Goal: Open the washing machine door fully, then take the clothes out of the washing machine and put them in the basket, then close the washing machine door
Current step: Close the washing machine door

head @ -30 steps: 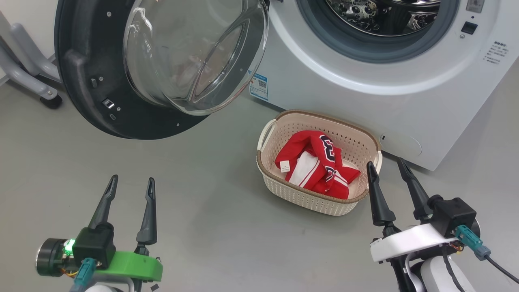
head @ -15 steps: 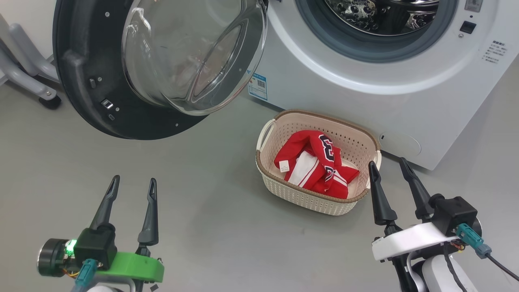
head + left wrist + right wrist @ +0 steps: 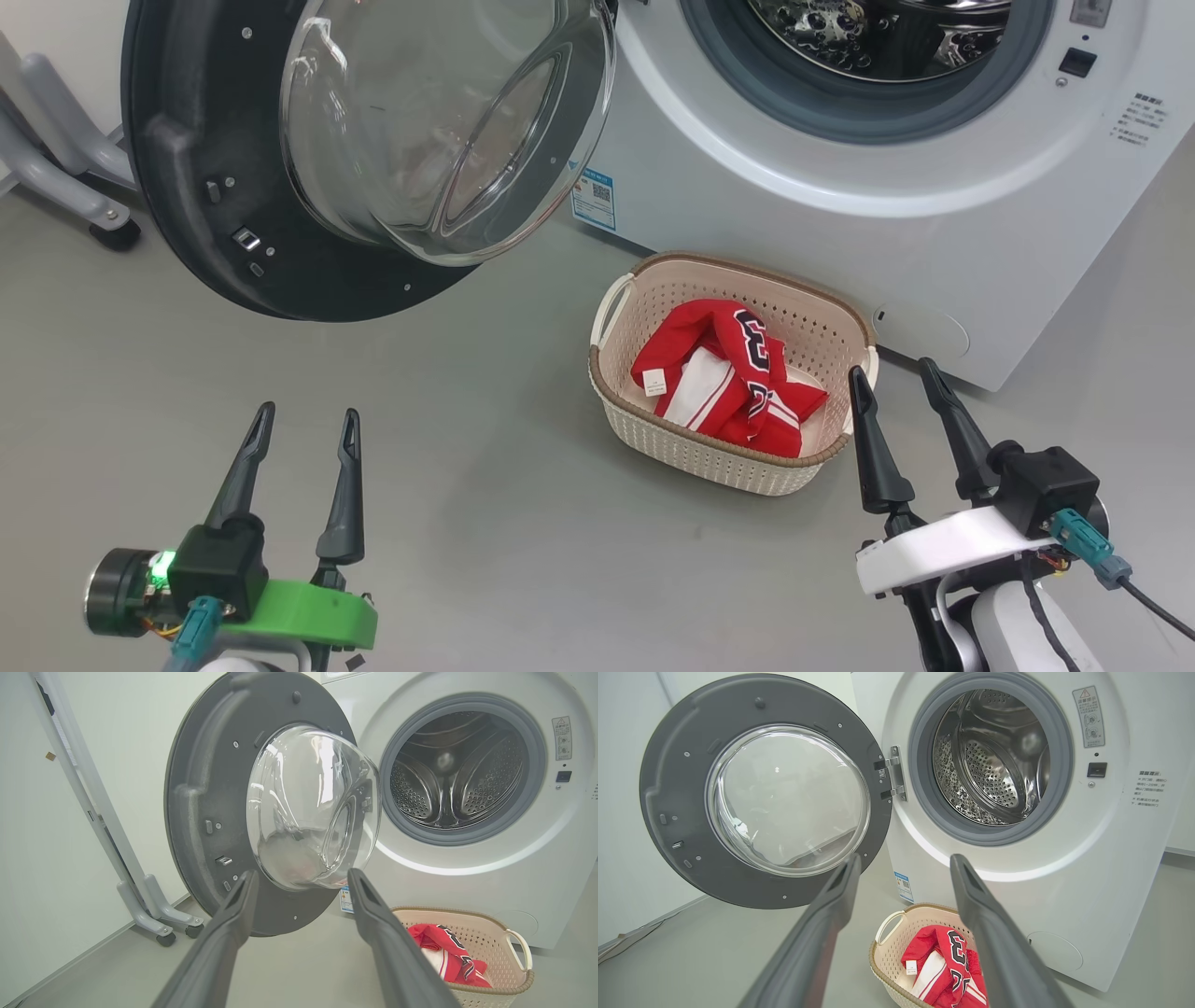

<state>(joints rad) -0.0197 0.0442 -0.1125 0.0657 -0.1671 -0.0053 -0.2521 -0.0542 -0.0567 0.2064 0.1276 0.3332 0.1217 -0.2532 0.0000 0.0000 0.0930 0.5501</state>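
Observation:
The washing machine (image 3: 840,233) stands at the back with its door (image 3: 233,187) swung wide to the left, its glass bowl (image 3: 439,131) bulging toward me. The steel drum (image 3: 990,760) looks bare inside. Red clothes (image 3: 728,383) with white panels and dark numerals lie in the cream basket (image 3: 653,439) on the floor before the machine. My left gripper (image 3: 308,420) hangs open over bare floor, left of the basket. My right gripper (image 3: 892,373) is open too, its fingers just off the basket's right handle, holding nothing.
A grey wheeled stand (image 3: 56,177) sits at the far left behind the door. Grey floor (image 3: 485,523) spreads between the grippers. A blue label (image 3: 596,198) marks the machine's lower front.
The right gripper has crept slightly to the right. The clothes, basket, door and left gripper stay as they were.

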